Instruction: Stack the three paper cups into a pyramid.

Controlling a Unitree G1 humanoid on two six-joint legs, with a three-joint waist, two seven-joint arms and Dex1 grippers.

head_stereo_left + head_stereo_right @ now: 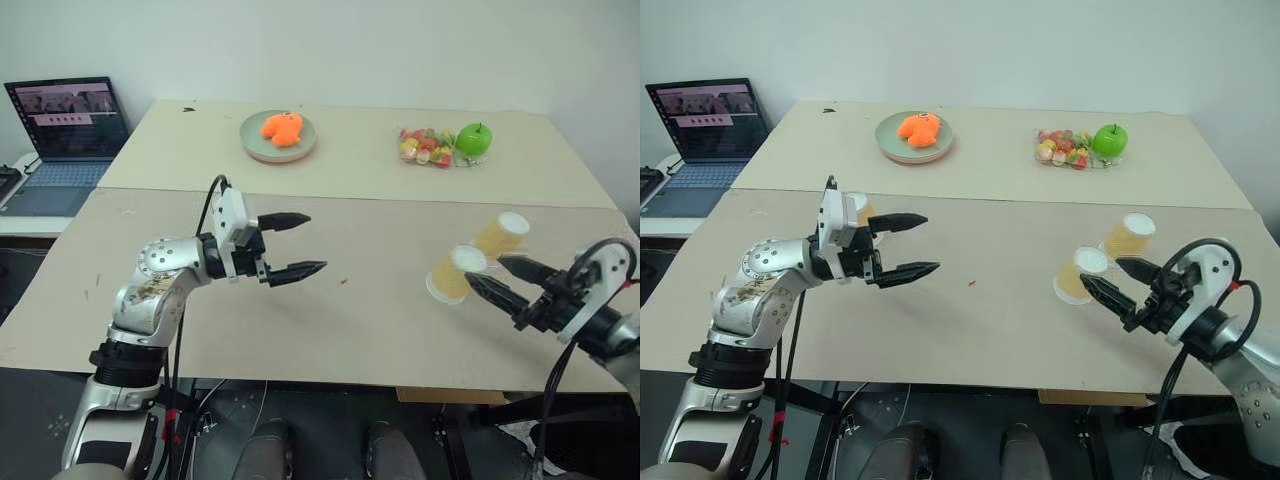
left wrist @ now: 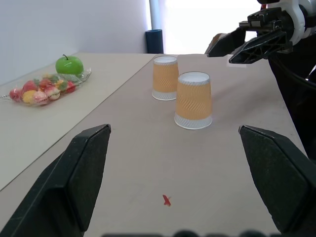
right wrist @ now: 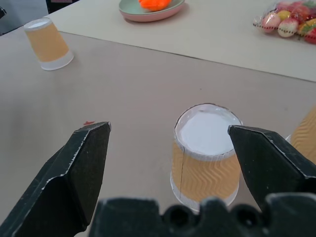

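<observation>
Three paper cups stand upside down on the tan table [image 1: 380,330], none stacked. The nearer cup [image 3: 205,153] sits just in front of my right gripper [image 1: 1108,282], whose two fingers stand wide apart and hold nothing. The farther cup [image 1: 1128,236] stands just beside the nearer cup, apart from it, and is cut off at the edge of my right wrist view. The third cup [image 3: 48,43] stands well apart from the nearer cup, on the far side of my left arm. From the head it is mostly hidden behind my left gripper [image 1: 300,244], with only a sliver of tan showing past the wrist. That gripper hangs above the table, its fingers spread wide and empty, pointing toward the nearer cup.

Between my left gripper and the nearer cup lies one small red speck [image 2: 167,200], too small to identify.

Beyond the nearer cup, on the rear table, rest one green plate [image 1: 278,137] carrying an orange object whose kind I cannot make out, one clear bag of mixed sweets [image 1: 425,146] too small to count, and one green apple [image 1: 474,139] touching that bag. One open laptop [image 1: 62,140] sits far off to the left of the plate, its screen contents unreadable and its front corner cut off.
</observation>
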